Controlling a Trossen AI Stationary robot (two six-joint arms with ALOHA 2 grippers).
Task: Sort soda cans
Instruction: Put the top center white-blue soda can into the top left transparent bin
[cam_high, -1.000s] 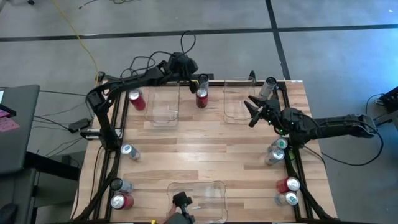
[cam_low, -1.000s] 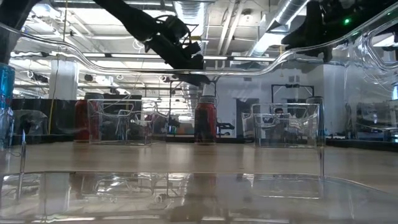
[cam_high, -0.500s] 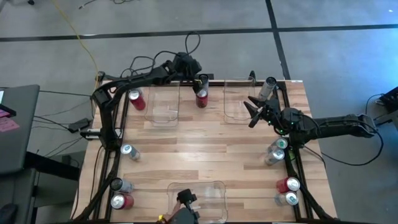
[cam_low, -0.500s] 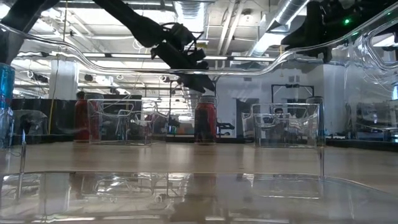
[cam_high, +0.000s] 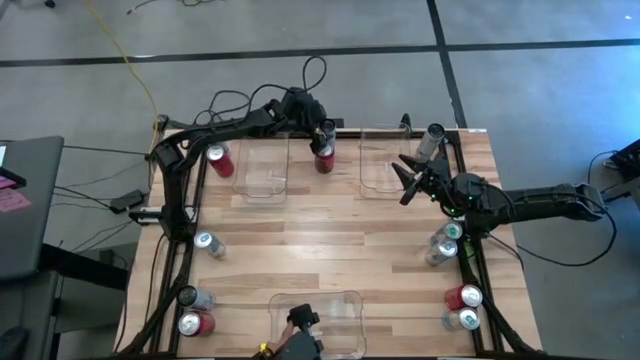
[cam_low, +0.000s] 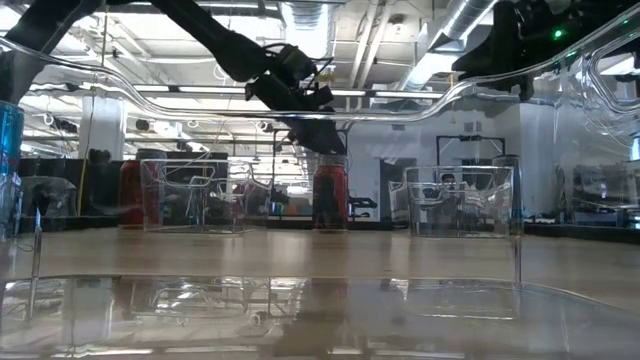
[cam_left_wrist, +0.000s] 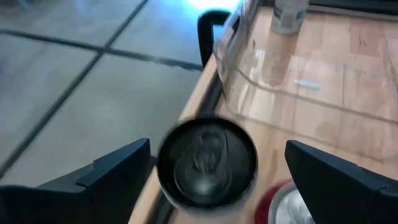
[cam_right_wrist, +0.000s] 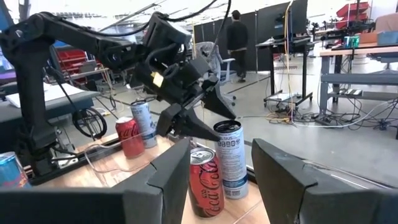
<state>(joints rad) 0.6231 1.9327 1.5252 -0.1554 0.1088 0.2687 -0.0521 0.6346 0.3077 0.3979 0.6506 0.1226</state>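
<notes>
Soda cans scattered round the table edges in the high view. Dark grey can (cam_high: 328, 130) upright at the far edge between the two far clear bins, touching or just beside a red can (cam_high: 323, 158) on its near side; same pair seen from the right wrist, grey can (cam_right_wrist: 229, 158) behind red can (cam_right_wrist: 206, 182). Left gripper (cam_high: 322, 133) poised directly over the dark can, fingers spread wide to either side of its black top (cam_left_wrist: 207, 163), not yet closed on it. Right gripper (cam_high: 407, 178) hovering above the right far bin (cam_high: 383, 170), jaws parted about halfway, nothing between them. Another red can (cam_high: 219, 160) standing left of the left far bin (cam_high: 264, 170). Silver-and-blue can (cam_high: 430, 143) at the far right corner. Two cans (cam_high: 445, 240) close together at the right edge, two more (cam_high: 462, 306), one of them red, near the right front corner. One silver can (cam_high: 208, 243) at the left edge, and a pair (cam_high: 194, 312) at the left front corner. Third clear bin (cam_high: 340, 305) at the near edge, middle.
</notes>
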